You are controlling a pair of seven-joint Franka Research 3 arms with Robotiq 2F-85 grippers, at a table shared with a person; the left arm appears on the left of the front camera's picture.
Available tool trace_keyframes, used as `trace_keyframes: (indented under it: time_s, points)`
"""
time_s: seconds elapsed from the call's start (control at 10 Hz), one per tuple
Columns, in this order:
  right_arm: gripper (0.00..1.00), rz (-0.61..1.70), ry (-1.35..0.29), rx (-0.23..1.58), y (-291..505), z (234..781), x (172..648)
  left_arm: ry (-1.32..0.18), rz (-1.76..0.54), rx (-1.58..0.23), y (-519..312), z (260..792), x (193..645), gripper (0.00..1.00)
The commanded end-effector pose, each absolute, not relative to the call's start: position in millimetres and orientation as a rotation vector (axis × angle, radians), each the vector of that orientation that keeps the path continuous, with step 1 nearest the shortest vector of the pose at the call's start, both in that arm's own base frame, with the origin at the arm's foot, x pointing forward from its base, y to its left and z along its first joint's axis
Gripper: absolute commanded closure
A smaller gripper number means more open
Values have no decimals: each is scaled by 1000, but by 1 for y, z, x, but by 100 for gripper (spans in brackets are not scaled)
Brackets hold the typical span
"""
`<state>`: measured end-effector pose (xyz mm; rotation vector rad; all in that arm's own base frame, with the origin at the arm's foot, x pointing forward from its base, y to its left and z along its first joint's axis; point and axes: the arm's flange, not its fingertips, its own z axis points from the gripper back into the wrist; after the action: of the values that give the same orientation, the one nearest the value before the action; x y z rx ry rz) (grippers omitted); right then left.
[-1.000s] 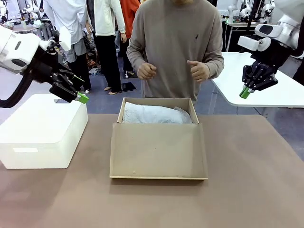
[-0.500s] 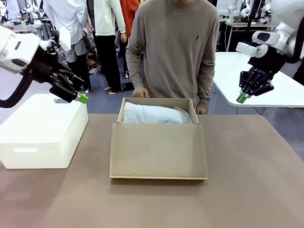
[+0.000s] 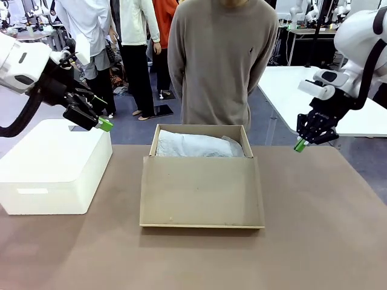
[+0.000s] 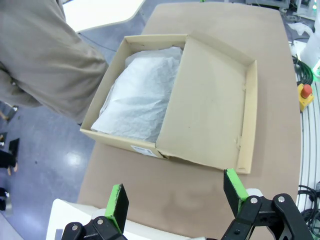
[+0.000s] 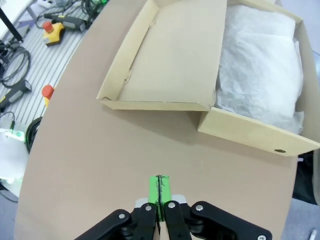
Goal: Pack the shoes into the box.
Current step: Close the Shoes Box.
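Left pincer (image 3: 104,125) hangs spread wide left of the box (image 3: 202,193), right pincer (image 3: 299,145) pinched closed, empty, off its right side.

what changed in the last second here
The right gripper, shut and empty, came down and inward toward the box. The person lowered both arms. The left gripper stayed open over the white box; the box stayed open.

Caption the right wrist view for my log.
Right gripper, jaws shut and empty, hovers over the table beside the open box lined with white tissue paper.
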<state>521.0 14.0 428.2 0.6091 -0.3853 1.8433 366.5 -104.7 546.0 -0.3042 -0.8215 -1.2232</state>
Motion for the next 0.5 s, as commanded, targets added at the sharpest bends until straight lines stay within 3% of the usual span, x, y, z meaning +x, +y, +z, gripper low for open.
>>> trace_keyframes:
  time_s: [0.0, 0.4]
  points:
    - [100, 1857, -450, 652, 15, 407, 522, -835, -1240, -321, -103, 545, 368, 0]
    - [100, 1820, -348, 637, 23, 398, 522, -835, -1240, -321, -103, 545, 368, 0]
